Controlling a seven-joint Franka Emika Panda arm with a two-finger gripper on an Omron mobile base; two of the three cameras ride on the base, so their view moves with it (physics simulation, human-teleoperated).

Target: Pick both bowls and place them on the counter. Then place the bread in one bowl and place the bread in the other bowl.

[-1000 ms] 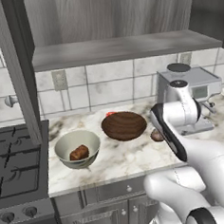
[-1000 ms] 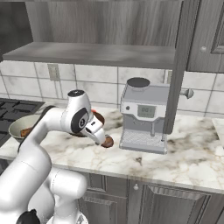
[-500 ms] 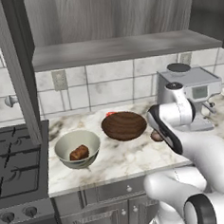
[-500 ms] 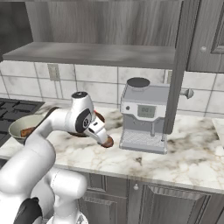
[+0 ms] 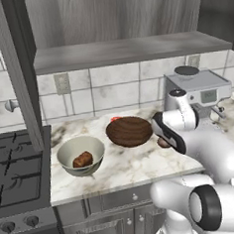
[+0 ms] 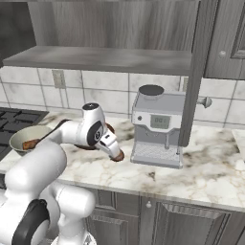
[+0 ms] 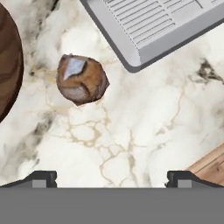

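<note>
On the marble counter (image 5: 128, 165) stands the deep cream bowl (image 5: 81, 154), and a brown piece of bread (image 5: 82, 160) lies inside it. To its right sits the wide dark wooden bowl (image 5: 130, 131), with nothing in it. A second bread, a round brown roll (image 7: 82, 78), lies on the counter between the wooden bowl (image 7: 6, 74) and the coffee machine. My gripper (image 7: 111, 178) hangs open just above the counter near this roll (image 6: 118, 156), holding nothing. From the right base the gripper (image 6: 113, 149) points down at the roll, and the cream bowl (image 6: 27, 139) is at far left.
A silver coffee machine (image 5: 199, 95) stands close on the right of the roll, its drip tray (image 7: 153, 26) only a short way from it. A stove (image 5: 16, 171) borders the counter on the left. A grey shelf (image 5: 124, 51) hangs above. A wooden floor shows past the counter's front edge.
The arm has reached slightly further toward the roll beside the coffee machine. The gripper stays open. Bowls and breads have not moved.
</note>
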